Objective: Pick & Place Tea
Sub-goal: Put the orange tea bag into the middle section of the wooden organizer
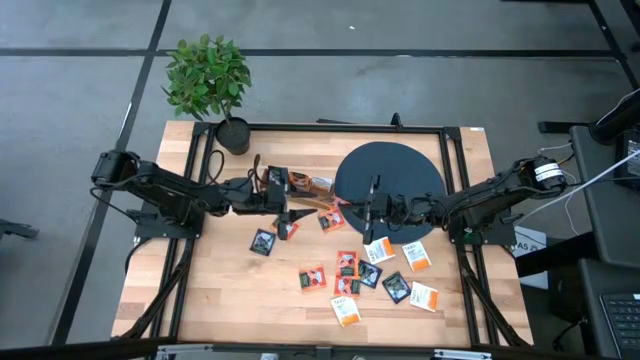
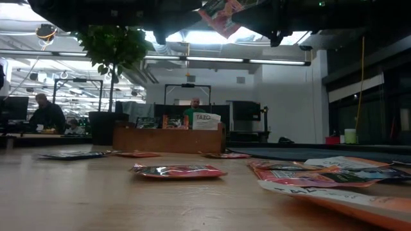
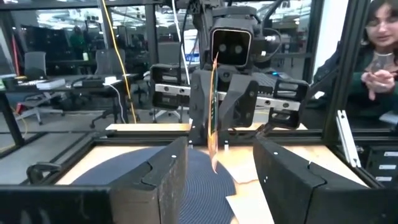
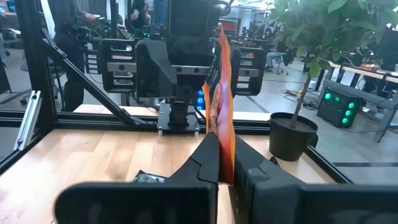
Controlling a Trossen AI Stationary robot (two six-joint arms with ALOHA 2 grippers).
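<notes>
Beside the black disc [image 1: 390,175], the right gripper [image 4: 227,163] is clenching a red-orange sachet [image 4: 221,106] edge-up, while the left gripper [image 3: 217,163] is standing with jaws released.

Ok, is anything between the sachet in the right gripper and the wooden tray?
Yes. The left gripper, open, hangs directly in front of the red-orange sachet that the right gripper holds upright, above the wooden tray. It probably is about to take the sachet.
</notes>
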